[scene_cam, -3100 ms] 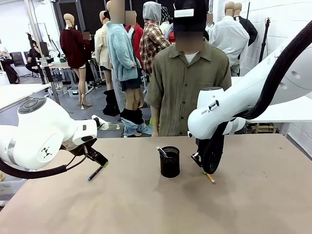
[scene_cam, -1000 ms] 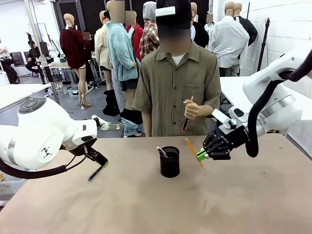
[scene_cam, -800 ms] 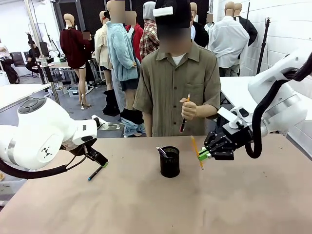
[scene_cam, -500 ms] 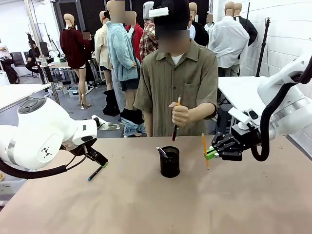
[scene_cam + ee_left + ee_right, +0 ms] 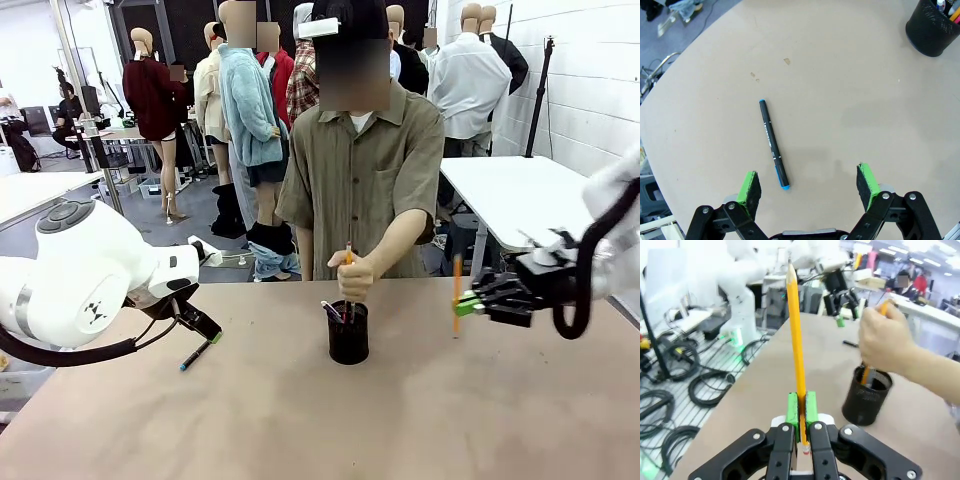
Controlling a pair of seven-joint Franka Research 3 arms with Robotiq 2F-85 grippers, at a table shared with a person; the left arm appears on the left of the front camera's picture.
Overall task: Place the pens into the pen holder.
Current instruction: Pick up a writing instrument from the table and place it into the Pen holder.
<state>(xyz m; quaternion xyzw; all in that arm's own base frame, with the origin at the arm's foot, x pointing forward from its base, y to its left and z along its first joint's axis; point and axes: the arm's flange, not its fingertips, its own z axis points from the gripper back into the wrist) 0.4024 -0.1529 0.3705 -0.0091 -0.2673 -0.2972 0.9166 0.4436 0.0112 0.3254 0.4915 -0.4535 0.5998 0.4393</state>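
The holder (image 5: 348, 332) stands mid-tabletop (image 5: 300, 430), nearer the far edge than the near one. A pale pen (image 5: 331, 310) leans out of its left rim, and the person's hand (image 5: 354, 278) is right over its mouth, gripping an orange pencil (image 5: 348, 254) upright with the lower end down inside the mesh. The left wrist view catches the holder at its top right corner and, looking partly into it, shows a white tip and a yellow-orange one inside, which the front view also tells apart. The right gripper (image 5: 463, 305) hangs above the right part of the tabletop, well apart from the holder, jaws clamped on a yellow pencil (image 5: 456, 285) that stands nearly upright. The right wrist view makes that grip plain: the green pads (image 5: 792, 410) press both sides of the pencil near its lower end, the point rising far above them. That view also shows the hand and holder from the side. A dark pen (image 5: 195, 354) with a blue tip lies flat near the tabletop's left edge. The left gripper (image 5: 205, 333) hovers just above it, jaws wide apart and holding nothing. From the front the gripper hides at most one end of this pen. The left wrist view shows it whole, lying slantwise between the two pads, closer to one of them, touching neither.
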